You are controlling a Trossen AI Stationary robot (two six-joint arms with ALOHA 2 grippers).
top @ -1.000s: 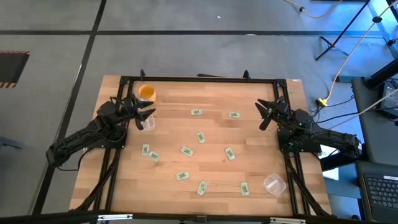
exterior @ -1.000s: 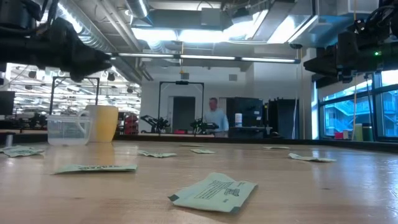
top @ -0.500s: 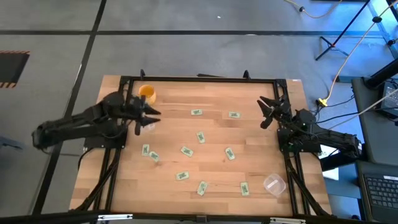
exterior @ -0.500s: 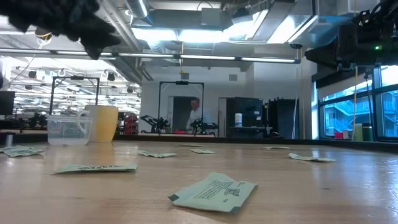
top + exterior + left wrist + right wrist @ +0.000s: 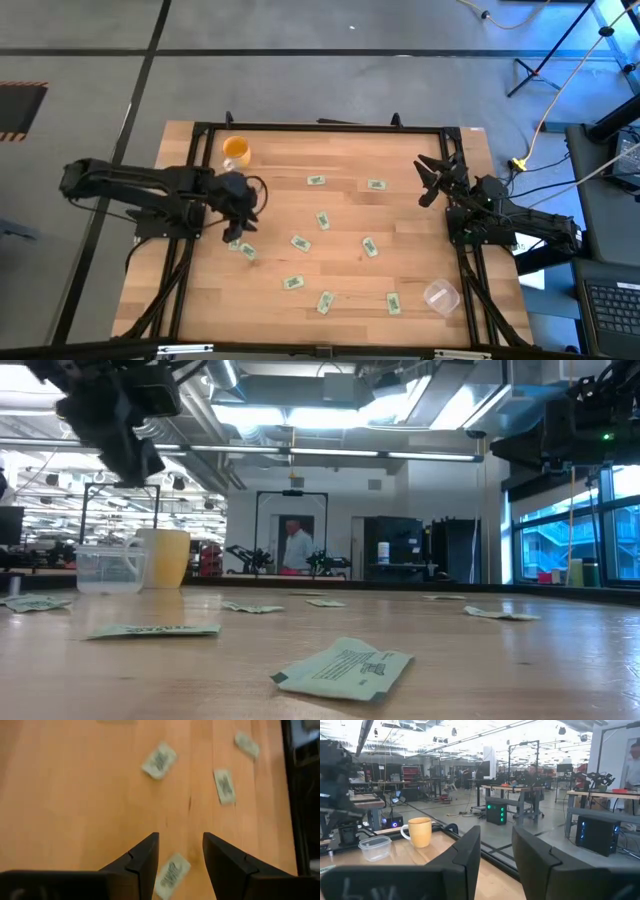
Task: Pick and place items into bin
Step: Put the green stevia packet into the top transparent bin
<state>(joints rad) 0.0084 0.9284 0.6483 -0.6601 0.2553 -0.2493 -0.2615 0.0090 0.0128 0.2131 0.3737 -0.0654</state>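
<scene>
The left claw [image 5: 243, 208] has swung down from beside the orange cup [image 5: 235, 150] and now hangs over the tabletop [image 5: 340, 215] at about nine o'clock, pointing down, its fingers [image 5: 142, 860] apart with nothing between them. In the left wrist view a packet [image 5: 171, 874] lies on the wood just below the gap between those fingers, and three more lie farther off. Half a second ago this claw was higher and closer to the cup.

The clear tub [image 5: 108, 568] stands just beside the cup at eleven o'clock in the low view.

Light green packets [image 5: 300, 242] lie flat and scattered across the middle of the tabletop, from twelve o'clock down to six, none of them moved. One packet [image 5: 345, 669] lies nearest the low camera.

A second clear tub [image 5: 440, 296] sits at five o'clock.

The right claw [image 5: 437, 178] waits at three o'clock, unchanged, fingers [image 5: 465, 855] apart and empty.
</scene>
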